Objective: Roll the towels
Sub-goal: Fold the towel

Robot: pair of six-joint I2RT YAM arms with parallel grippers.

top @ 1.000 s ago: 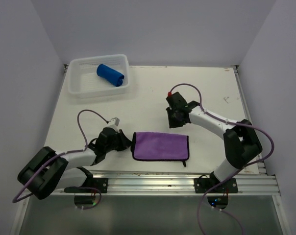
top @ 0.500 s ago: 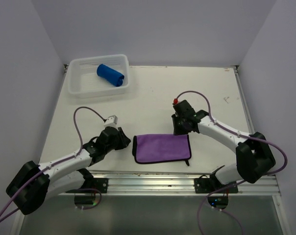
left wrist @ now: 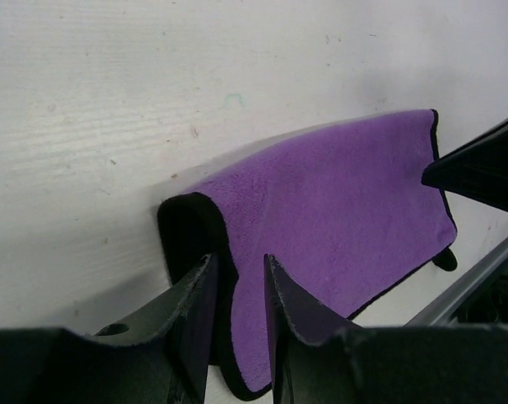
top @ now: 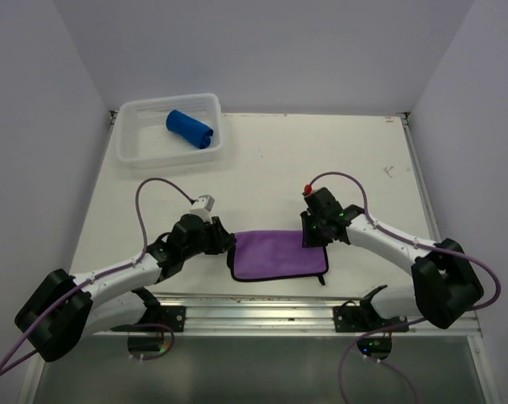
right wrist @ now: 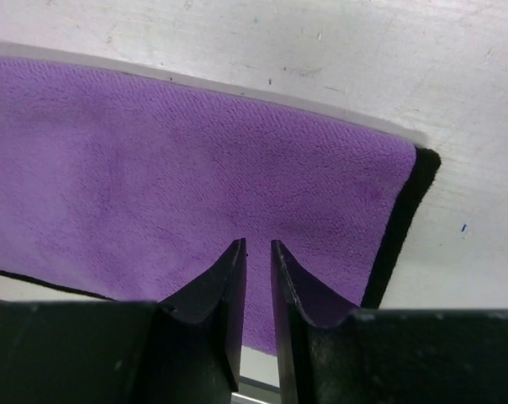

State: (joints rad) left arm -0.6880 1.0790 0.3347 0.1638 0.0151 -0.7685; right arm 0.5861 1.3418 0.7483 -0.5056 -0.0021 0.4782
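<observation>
The light purple towel (top: pixel 279 255) with a dark edge lies flat near the table's front edge. My left gripper (top: pixel 224 242) is at its left edge. In the left wrist view (left wrist: pixel 237 269) the jaws stand narrowly apart astride that raised dark edge of the towel (left wrist: pixel 338 194). My right gripper (top: pixel 314 240) is over the towel's right end. In the right wrist view (right wrist: pixel 258 248) its jaws are almost together just above the purple towel (right wrist: pixel 153 160). The royal blue towel (top: pixel 189 129) lies rolled in the bin.
The white plastic bin (top: pixel 136 156) stands at the back left of the table. An aluminium rail (top: pixel 321 305) runs along the front edge just beyond the towel. White walls close in the left, back and right sides.
Both arms have moved at the purple towel: the left gripper rose a little at its left edge, the right gripper moved forward and down onto its right end.
</observation>
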